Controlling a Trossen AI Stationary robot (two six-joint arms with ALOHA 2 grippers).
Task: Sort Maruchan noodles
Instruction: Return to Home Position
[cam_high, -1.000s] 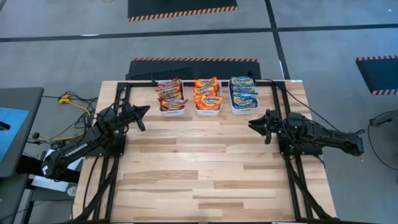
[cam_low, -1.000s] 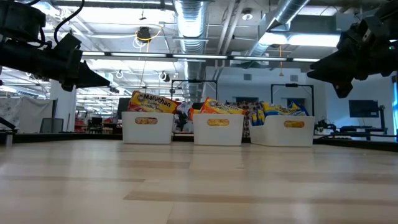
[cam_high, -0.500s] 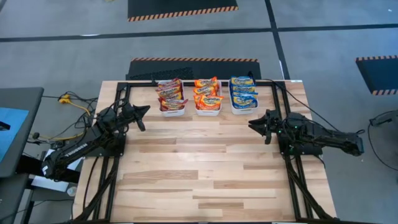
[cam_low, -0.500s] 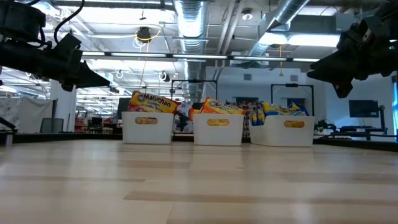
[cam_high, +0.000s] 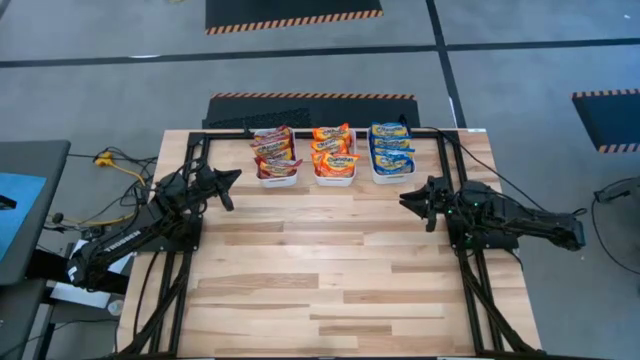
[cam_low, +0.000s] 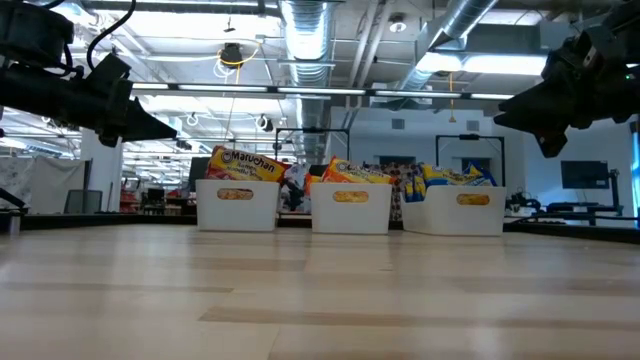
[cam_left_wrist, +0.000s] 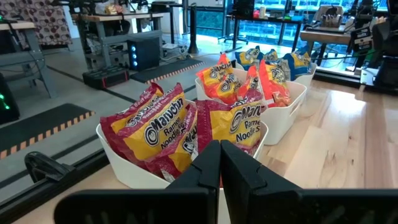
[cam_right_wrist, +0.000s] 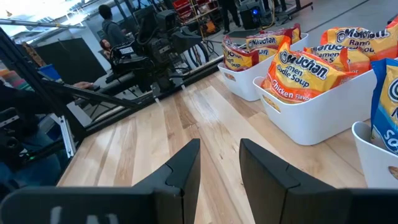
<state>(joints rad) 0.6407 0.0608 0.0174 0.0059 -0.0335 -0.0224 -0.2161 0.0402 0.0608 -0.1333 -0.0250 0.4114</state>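
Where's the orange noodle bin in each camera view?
High view: orange bin, middle of three at the table's far edge.
Low view: centre of the row.
Left wrist view: second bin, behind the maroon bin.
Right wrist view: nearer than the maroon bin.
Landmark: maroon bin beside it.

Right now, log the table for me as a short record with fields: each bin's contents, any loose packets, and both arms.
left bin: maroon packets
middle bin: orange packets
right bin: blue packets
loose packets on table: none visible
left end effector: shut, empty, raised beside the left bin
right end effector: open, empty, raised at the table's right side, short of the right bin
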